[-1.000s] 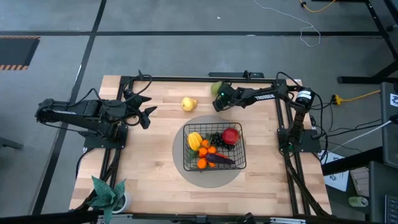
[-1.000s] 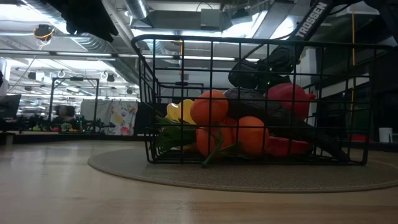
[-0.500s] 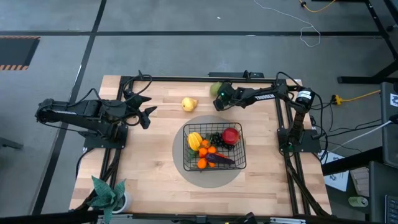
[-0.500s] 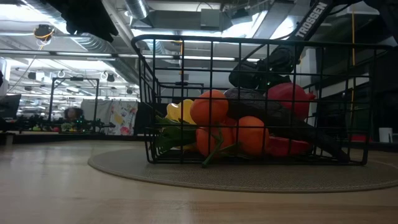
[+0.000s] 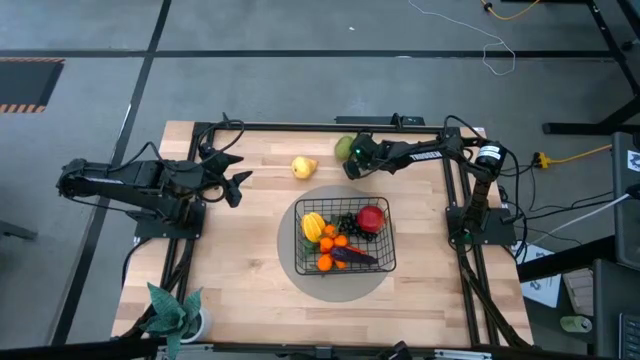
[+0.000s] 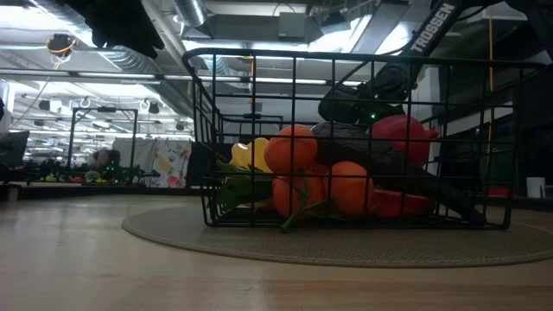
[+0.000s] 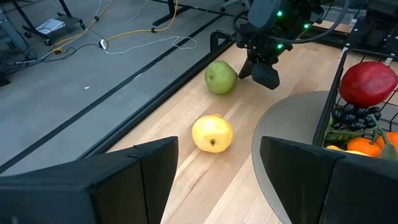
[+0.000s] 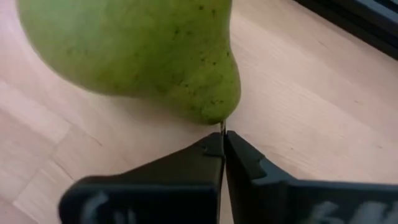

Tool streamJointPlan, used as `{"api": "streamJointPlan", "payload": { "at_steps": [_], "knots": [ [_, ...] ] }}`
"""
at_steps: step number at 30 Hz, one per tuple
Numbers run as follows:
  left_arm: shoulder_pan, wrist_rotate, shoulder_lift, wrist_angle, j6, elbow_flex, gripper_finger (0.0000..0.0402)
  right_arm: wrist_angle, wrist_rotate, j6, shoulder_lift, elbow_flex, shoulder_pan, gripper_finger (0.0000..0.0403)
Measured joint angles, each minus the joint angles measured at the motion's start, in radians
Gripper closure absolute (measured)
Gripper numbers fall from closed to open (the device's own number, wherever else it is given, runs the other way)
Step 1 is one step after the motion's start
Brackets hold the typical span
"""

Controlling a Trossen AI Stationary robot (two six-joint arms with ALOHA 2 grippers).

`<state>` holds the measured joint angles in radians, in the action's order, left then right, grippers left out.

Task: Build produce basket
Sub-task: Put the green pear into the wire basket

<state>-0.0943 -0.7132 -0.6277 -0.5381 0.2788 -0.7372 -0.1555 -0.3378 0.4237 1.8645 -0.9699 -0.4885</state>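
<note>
Just ahead of the right gripper (image 8: pixel 222 146), whose fingers are pressing fully together on nothing, a green pear (image 8: pixel 137 50) is lying near the table edge (image 5: pixel 300 127); the high view is showing the pear too.

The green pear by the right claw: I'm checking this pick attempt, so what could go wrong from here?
1. The right claw is shut at the tip of the green pear, pinching only its stem, if anything; a lift may come up empty or drop it.
2. The pear lies near the table's far edge; a nudge could roll it off.
3. The basket is already crowded, so a dropped pear might bounce out.
</note>
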Motion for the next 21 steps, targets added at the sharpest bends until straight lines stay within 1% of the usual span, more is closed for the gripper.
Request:
{"api": "streamJointPlan", "payload": {
  "at_steps": [5,9,15,21],
  "knots": [
    [0.000,0.000,0.000,0.000,0.000,0.000,0.0184,0.000,-0.001,-0.040,-0.003,0.000,0.012,0.0402],
    [0.000,0.000,0.000,0.000,0.000,0.000,0.0184,-0.002,0.000,-0.046,-0.040,0.000,0.036,0.0403],
    [0.000,0.000,0.000,0.000,0.000,0.000,0.0184,0.003,-0.021,-0.075,-0.139,0.000,0.079,0.0403],
    [0.000,0.000,0.000,0.000,0.000,0.000,0.0184,0.001,-0.045,-0.123,-0.273,0.000,0.128,0.0403]
  ]
}}
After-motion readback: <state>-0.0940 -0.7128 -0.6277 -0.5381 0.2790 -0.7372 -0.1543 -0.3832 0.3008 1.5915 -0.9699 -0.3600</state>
